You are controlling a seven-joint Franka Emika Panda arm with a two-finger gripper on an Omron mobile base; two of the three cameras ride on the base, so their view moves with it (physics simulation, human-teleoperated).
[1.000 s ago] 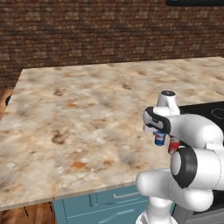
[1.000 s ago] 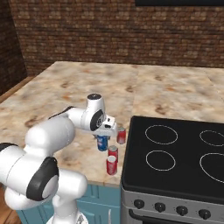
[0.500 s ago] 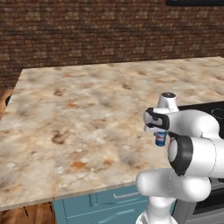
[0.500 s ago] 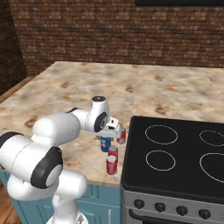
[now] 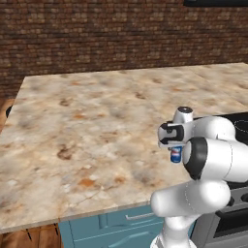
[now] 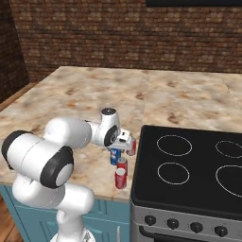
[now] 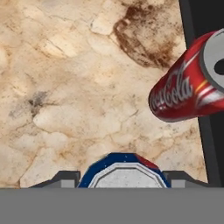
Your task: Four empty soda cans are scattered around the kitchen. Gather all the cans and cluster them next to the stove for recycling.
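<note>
Blue can [image 6: 114, 156] upright (axis vertical).

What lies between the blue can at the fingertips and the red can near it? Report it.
Nothing. In the hand view, only bare counter separates the blue can from the red can by the stove edge.

The arm [image 6: 52, 156] is looking white, round and shiny, like fat tubes joined together. Dark rings are showing at its joints. A small cap [image 5: 184, 110] with a dark, grey-topped end is sitting on the wrist. The hand [image 5: 170, 136] is wearing a black band. Two small dark fingertips [image 7: 65, 178] are peeking up in the hand view.
</note>
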